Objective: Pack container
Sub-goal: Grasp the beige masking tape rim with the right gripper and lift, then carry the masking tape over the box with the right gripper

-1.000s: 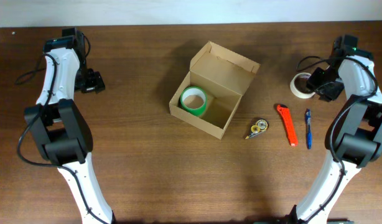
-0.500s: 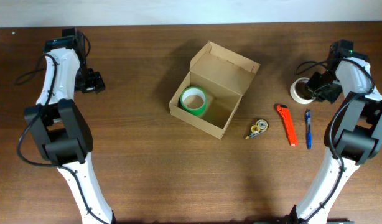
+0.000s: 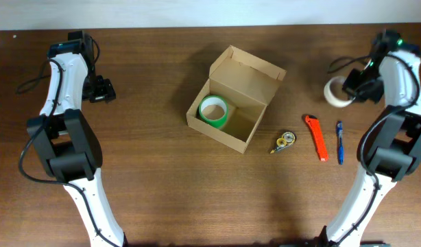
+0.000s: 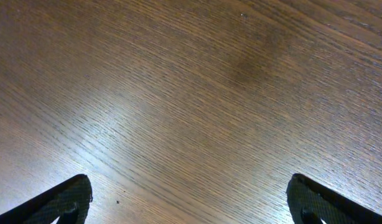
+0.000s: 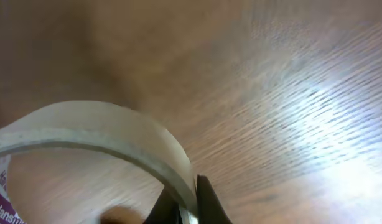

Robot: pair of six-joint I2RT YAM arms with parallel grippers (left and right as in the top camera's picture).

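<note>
The container (image 3: pixel 236 98), a tan cardboard box with its flap lid up, stands mid-table with a green tape roll (image 3: pixel 213 110) inside at its left. At the far right my right gripper (image 3: pixel 352 87) is shut on the rim of a white tape roll (image 3: pixel 336 91). In the right wrist view the white tape roll's (image 5: pixel 97 134) wall is pinched between the two dark fingers (image 5: pixel 209 202), with the wood blurred behind. Far left, my left gripper (image 3: pixel 103 90) hovers over bare wood; in the left wrist view its black fingertips (image 4: pixel 66 199) stand wide apart, open and empty.
Right of the box lie a small yellow-and-black item (image 3: pixel 284 142), an orange utility knife (image 3: pixel 316 137) and a blue pen (image 3: pixel 339 141). A black cable (image 3: pixel 31 81) loops by the left arm. The table's far edge runs along the top.
My right gripper has shut on the white tape roll, and roll and gripper have shifted slightly up in the overhead view. The left arm has not moved.
</note>
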